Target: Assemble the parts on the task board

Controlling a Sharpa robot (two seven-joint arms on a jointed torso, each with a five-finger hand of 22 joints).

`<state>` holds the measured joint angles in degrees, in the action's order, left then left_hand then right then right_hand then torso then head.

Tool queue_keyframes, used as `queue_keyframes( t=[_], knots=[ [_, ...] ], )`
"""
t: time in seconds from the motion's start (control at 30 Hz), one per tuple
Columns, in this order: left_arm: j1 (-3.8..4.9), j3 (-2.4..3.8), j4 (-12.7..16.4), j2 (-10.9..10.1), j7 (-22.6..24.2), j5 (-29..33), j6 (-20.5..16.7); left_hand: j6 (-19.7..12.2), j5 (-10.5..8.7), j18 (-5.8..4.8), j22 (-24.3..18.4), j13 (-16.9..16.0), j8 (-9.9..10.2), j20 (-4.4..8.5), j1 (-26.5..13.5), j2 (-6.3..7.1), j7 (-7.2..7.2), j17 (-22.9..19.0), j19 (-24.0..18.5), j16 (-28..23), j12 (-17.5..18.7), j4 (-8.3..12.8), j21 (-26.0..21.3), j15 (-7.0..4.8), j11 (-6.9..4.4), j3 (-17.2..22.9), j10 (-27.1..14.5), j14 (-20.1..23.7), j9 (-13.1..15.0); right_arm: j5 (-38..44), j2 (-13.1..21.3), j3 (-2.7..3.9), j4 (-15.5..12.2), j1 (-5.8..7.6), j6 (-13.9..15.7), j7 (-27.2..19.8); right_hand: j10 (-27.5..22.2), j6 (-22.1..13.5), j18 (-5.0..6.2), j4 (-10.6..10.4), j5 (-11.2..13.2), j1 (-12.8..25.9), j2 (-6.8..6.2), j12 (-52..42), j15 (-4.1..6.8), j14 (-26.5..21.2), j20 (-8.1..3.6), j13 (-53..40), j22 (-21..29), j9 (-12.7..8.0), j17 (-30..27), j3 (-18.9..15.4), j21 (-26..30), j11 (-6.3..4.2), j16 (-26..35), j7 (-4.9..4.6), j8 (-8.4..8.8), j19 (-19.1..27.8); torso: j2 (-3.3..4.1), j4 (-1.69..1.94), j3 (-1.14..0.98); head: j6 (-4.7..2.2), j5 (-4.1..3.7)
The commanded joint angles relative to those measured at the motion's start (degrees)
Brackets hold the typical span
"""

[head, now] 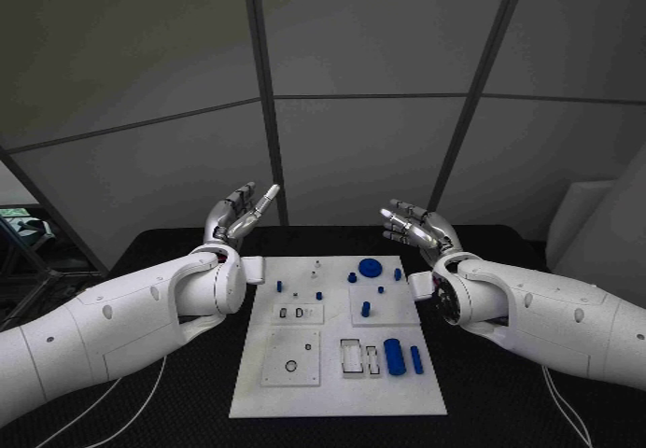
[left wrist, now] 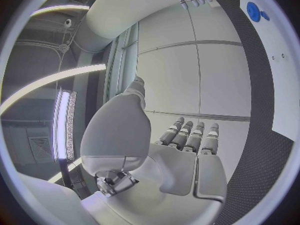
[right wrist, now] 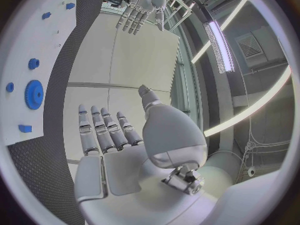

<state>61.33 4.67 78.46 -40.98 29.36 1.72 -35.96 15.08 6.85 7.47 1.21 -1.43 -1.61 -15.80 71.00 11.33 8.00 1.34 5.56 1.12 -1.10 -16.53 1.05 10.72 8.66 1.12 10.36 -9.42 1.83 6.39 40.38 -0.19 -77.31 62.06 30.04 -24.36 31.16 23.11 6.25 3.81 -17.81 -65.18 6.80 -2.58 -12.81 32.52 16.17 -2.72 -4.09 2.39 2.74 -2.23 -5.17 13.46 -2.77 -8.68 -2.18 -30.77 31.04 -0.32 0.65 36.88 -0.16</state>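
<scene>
Both hands are idling, fingers spread and holding nothing: left hand (head: 238, 217) and right hand (head: 419, 227) flanking the task board's (head: 337, 399) far edge. Blue cylinder (head: 395, 357) is lying lengthwise toward the board's near right corner, nearer the right arm.

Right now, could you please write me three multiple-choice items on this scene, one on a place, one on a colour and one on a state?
1. Where does the large blue gear lie on the task board?
A. at the far end, away from the robot
B. at the near edge, by the robot
C. off the board, on the black table

2. What colour is the big cylinder in the board's near right part?
A. red
B. blue
C. yellow

3. How are the two hands?
A. both hold parts
B. one presses on the board
C. both raised, fingers apart, holding nothing

Answers: 1 A, the gear sits near the far edge in the head view. 2 B, it is plainly blue. 3 C, the left hand and right hand hang above the table beyond the board, empty.
</scene>
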Motion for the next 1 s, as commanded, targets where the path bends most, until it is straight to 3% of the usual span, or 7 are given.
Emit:
queue_keyframes(
  t=[0.03,0.17,0.2,0.33,0.4,0.53,1.0],
  knots=[
    [0.11,0.10,0.0,0.1,1.5,0.2,3.1,0.9,0.30,0.36,0.1,-0.1,-0.3,-0.90,2.2,0.28,2.80,0.2,0.2,0.4,-0.4,-0.7,0.4,0.73,0.32,0.1,0.7,-0.6,0.1,5.1,-0.5,0.00,1.4,0.35,-9.0,3.0,11.6,11.0,2.29,5.5,3.1,-8.6,0.05,-1.4,0.81,14.8,0.42,-0.7,-1.5,0.9,1.0,1.9,-3.5,-0.06,-2.0,-6.62,-1.83,-8.4,0.01,-0.01,0.01,0.00,0.00],
    [0.11,0.10,0.0,0.1,1.5,0.2,3.1,2.8,0.17,0.87,0.7,-0.3,-0.7,-1.06,2.9,-0.17,3.90,0.6,2.3,1.1,-0.7,-0.6,1.2,1.54,1.48,0.5,2.8,-4.2,0.4,5.9,-0.8,-0.01,2.3,0.50,-10.5,3.5,22.7,25.8,4.25,9.5,3.5,-11.9,0.20,-3.2,3.01,22.4,0.10,-1.1,-2.5,1.9,1.1,4.3,-6.6,-2.11,-3.5,-5.16,-4.08,-13.3,0.01,-0.01,0.01,0.00,0.00],
    [0.12,0.08,-0.4,-1.1,0.9,0.2,4.0,3.9,0.11,0.81,1.0,-0.5,-0.9,-1.10,3.3,-0.37,4.40,0.9,3.7,1.6,-1.0,-0.6,1.8,1.84,2.09,0.7,4.4,-6.3,0.5,24.5,-0.7,0.02,4.1,1.32,-7.0,4.4,24.3,27.4,4.25,10.3,3.5,-11.9,0.02,-3.2,3.52,24.1,-0.28,-0.8,-2.9,1.7,0.9,5.0,-7.6,-2.73,-3.7,-5.05,-4.08,-14.7,0.21,-0.01,0.12,0.39,0.15],
    [0.12,0.08,0.4,-2.4,0.8,-0.1,5.8,14.7,-0.69,0.08,4.9,-2.5,-3.4,-0.66,5.2,-4.17,6.90,3.0,19.7,6.8,-5.5,-0.1,8.9,2.31,5.68,3.3,22.4,-23.8,1.8,34.5,-1.1,0.02,5.8,2.43,-6.6,5.8,27.8,30.4,4.31,12.5,2.8,-11.6,-0.09,-3.0,4.71,27.8,-1.45,-0.8,-3.6,1.4,0.9,7.2,-9.5,-3.42,-3.9,-4.43,-3.86,-16.9,0.49,-0.14,0.17,0.53,0.18],
    [0.12,0.07,1.2,-3.1,0.7,-1.2,6.8,22.8,-0.97,1.18,6.8,-3.4,-5.4,-0.85,6.2,-5.71,7.80,3.8,27.8,9.2,-8.2,0.3,13.0,1.29,4.95,4.9,33.1,-32.5,2.7,39.4,-1.2,0.02,6.3,3.00,-6.7,6.5,28.4,30.9,4.30,12.7,2.7,-11.3,-0.52,-2.5,4.95,28.7,-1.71,-0.8,-3.8,1.4,0.9,7.7,-10.1,-3.51,-3.8,-4.37,-3.48,-17.3,0.73,-0.23,0.24,0.42,0.14],
    [0.11,0.07,3.0,-4.5,0.7,-3.2,7.9,32.7,-1.08,2.78,7.9,-2.5,-6.6,-0.56,7.1,-6.82,6.75,3.6,34.3,9.7,-8.2,1.8,16.5,-0.39,3.51,5.7,39.5,-39.5,2.9,47.2,-1.1,0.03,6.3,3.98,-6.8,8.2,30.9,32.6,4.24,12.8,2.4,-11.1,-1.57,-1.8,6.09,32.2,-2.86,-0.8,-4.8,1.3,1.1,9.8,-12.3,-4.19,-3.9,-3.86,-2.65,-19.0,1.45,-0.16,0.36,0.19,0.02],
    [0.09,0.08,10.7,-9.2,0.0,-4.4,7.8,41.1,-1.21,3.01,11.1,-2.6,-6.2,2.85,7.8,-8.01,4.04,7.2,44.4,10.4,-6.8,5.9,24.2,-4.19,0.33,5.3,51.1,-53.0,2.0,70.9,-1.3,0.05,3.4,7.70,-11.5,21.2,38.1,37.5,4.37,12.5,3.1,-9.6,-5.88,-1.3,11.02,48.4,-7.83,-0.9,-11.9,1.5,4.9,12.8,-25.1,-7.40,-8.9,-1.51,-1.96,-26.5,5.34,0.59,0.86,-0.64,-0.57]
  ],
)
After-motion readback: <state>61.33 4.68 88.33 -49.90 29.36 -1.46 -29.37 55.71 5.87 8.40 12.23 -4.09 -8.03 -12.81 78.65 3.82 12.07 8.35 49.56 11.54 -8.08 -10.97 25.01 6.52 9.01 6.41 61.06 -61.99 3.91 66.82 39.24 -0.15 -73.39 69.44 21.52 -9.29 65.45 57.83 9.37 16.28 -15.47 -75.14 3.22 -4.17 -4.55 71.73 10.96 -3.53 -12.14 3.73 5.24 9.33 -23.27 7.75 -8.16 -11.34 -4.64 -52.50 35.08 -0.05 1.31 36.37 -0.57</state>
